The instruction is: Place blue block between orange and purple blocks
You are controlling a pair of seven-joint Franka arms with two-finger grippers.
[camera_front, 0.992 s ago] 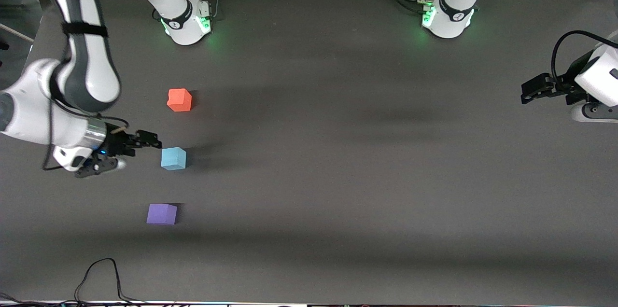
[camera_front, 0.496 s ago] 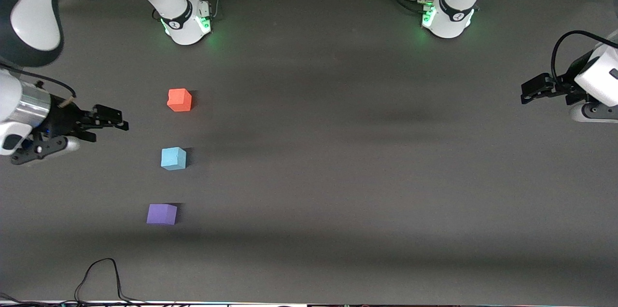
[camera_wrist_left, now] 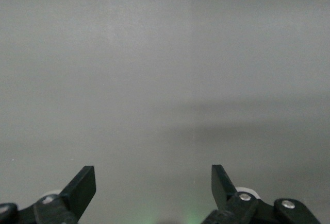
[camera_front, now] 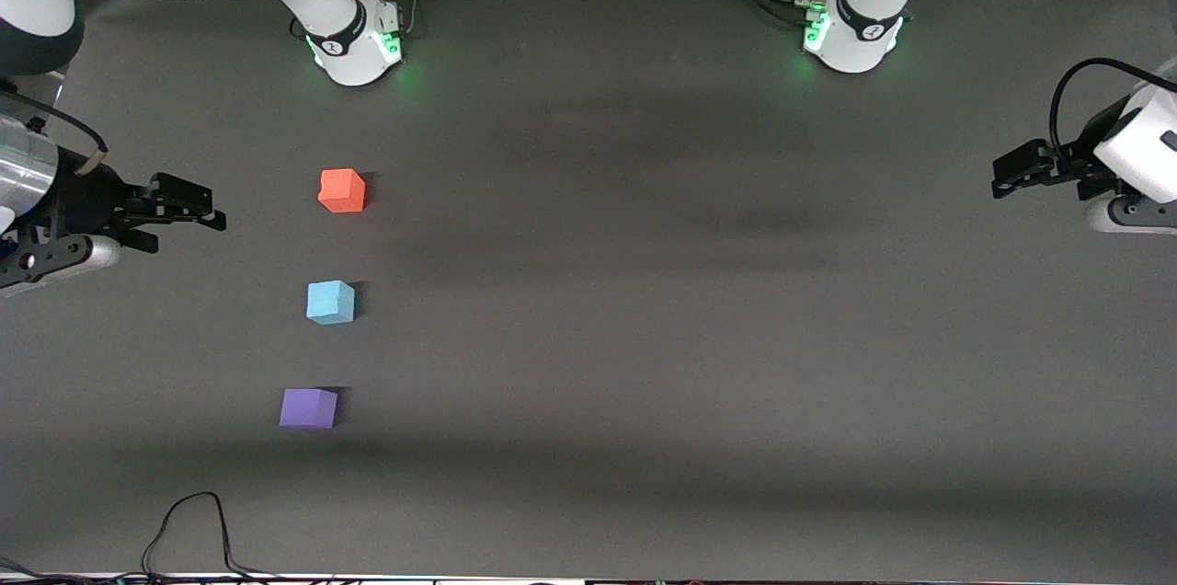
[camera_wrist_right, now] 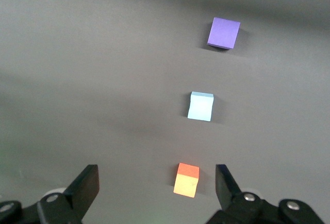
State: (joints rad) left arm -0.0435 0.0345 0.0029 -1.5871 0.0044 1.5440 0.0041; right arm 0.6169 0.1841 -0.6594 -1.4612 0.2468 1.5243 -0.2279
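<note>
The light blue block (camera_front: 330,302) sits on the table in a row between the orange block (camera_front: 342,190), farther from the front camera, and the purple block (camera_front: 308,407), nearer to it. All three show in the right wrist view: blue (camera_wrist_right: 200,106), orange (camera_wrist_right: 186,179), purple (camera_wrist_right: 224,33). My right gripper (camera_front: 184,215) is open and empty, raised high above the table; it also shows in its wrist view (camera_wrist_right: 157,175). My left gripper (camera_front: 1004,176) waits open and empty at the left arm's end; its wrist view (camera_wrist_left: 153,175) shows only table.
The dark grey table (camera_front: 644,337) carries only the three blocks. A black cable (camera_front: 198,521) loops near the table's front edge. The two arm bases (camera_front: 354,38) (camera_front: 851,28) stand along the edge farthest from the front camera.
My right gripper has risen nearly straight up. The blocks and the left arm have not moved.
</note>
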